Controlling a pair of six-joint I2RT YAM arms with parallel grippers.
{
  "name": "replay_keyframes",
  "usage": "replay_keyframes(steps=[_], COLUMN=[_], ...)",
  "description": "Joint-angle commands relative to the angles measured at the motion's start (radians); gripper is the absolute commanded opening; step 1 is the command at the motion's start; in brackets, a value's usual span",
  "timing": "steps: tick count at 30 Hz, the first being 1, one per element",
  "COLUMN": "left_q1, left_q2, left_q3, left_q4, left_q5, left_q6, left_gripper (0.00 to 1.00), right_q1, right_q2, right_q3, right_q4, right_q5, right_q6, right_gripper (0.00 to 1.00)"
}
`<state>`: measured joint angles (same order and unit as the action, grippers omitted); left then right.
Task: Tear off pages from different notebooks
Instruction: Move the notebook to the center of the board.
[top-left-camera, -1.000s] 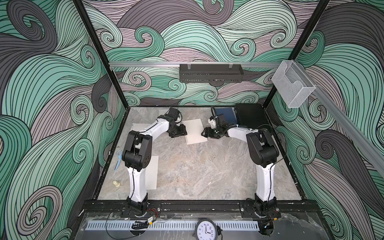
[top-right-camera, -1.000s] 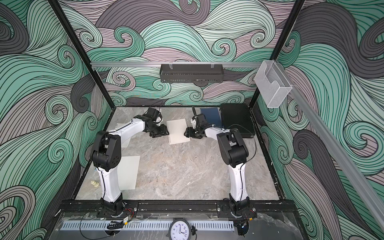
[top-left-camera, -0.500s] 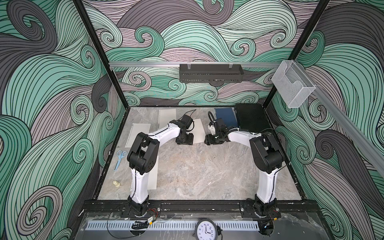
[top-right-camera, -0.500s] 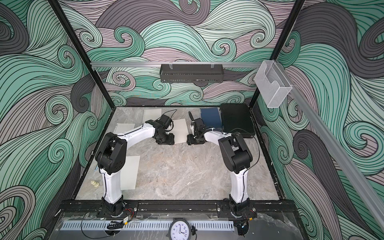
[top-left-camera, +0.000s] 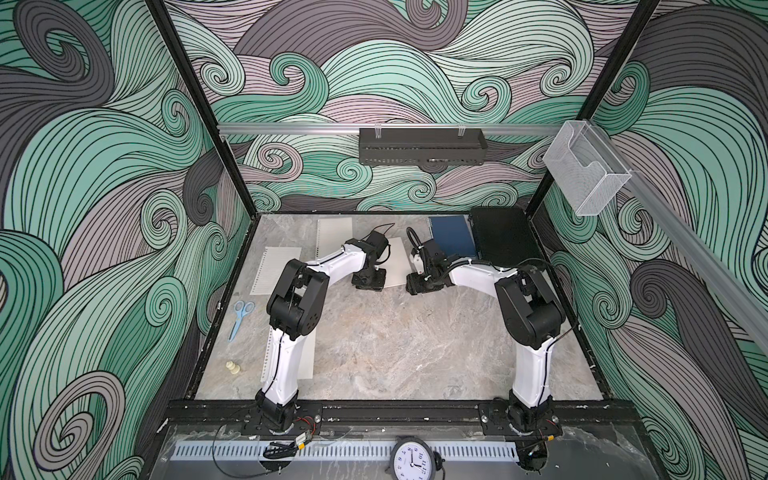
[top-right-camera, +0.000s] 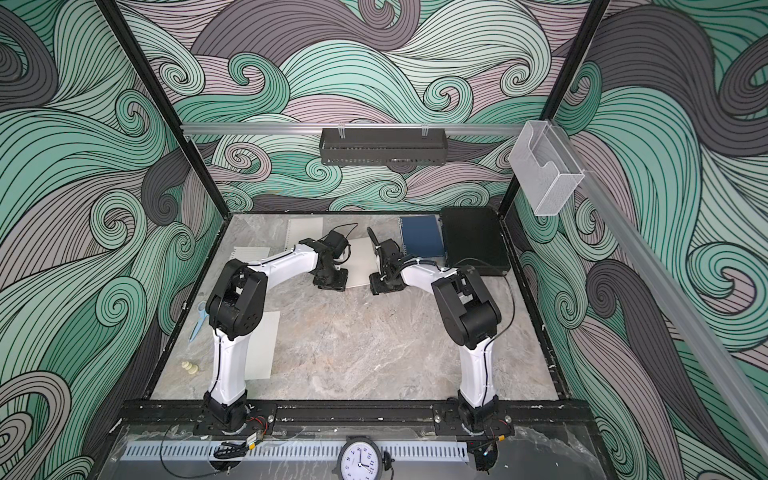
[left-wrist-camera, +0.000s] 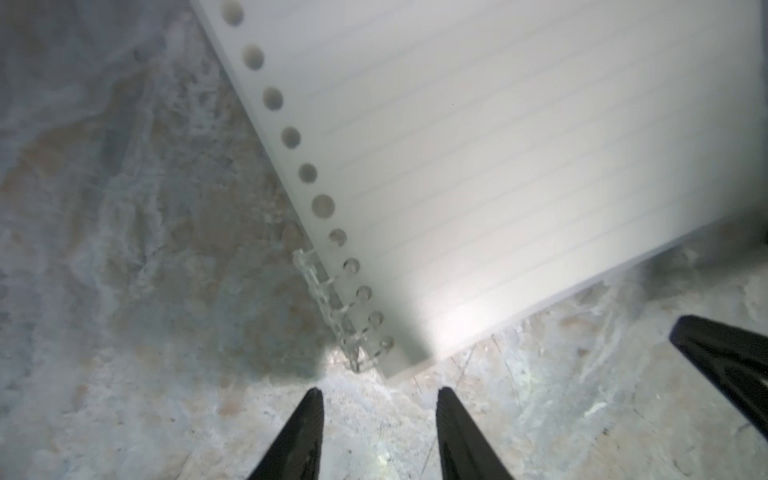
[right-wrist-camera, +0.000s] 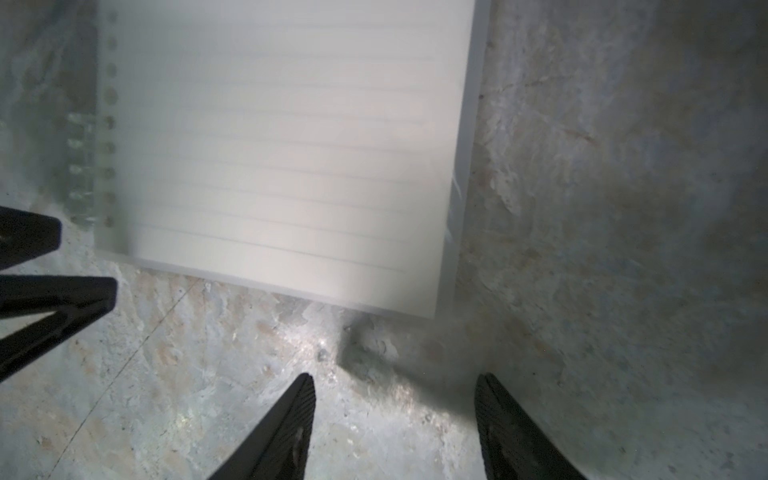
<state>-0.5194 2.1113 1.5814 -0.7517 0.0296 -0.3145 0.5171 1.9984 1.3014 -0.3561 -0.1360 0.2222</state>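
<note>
My left fingers (left-wrist-camera: 379, 399), narrowly parted, and right fingers (right-wrist-camera: 395, 382), wider, hang empty just short of the lined notebook (top-left-camera: 397, 264), centre frame in a top view on the worktop (top-left-camera: 395, 340); unpinned, it may slide with the pull instead of tearing.

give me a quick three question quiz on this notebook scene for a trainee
1. True or false: the left arm's jaws are shut on the lined notebook.
2. Which lies right beside the black case? A: a clock. B: the blue notebook. C: a cup.
3. Fill in: the scissors lie on the robot's ___ side of the table.

Key: 1 false, the jaws stand open just short of its corner. 2 B. 3 left.
</note>
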Motion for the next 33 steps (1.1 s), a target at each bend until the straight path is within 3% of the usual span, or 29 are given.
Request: replay_keyframes(steps=[1, 13, 33], left_q1=[0.002, 0.046, 0.113], left_q2=[0.043, 0.120, 0.268], left_q3=[0.055, 0.142, 0.323], left_q4=[-0.035, -0.045, -0.064], left_q5=[-0.026, -0.025, 0.083], left_q6=[0.028, 0.053, 0.110], left_gripper=[0.42, 0.40, 0.36], right_q1=[0.001, 0.000, -0.025], right_q2=[0.031, 0.097, 0.193], right_q3=[0.031, 0.117, 0.244], right_q4=[-0.008, 0.022, 0.041], right_q5=[-0.011, -0.030, -0.123], right_q6=[0.023, 0.048, 0.109], right_gripper=[0.62, 0.62, 0.61])
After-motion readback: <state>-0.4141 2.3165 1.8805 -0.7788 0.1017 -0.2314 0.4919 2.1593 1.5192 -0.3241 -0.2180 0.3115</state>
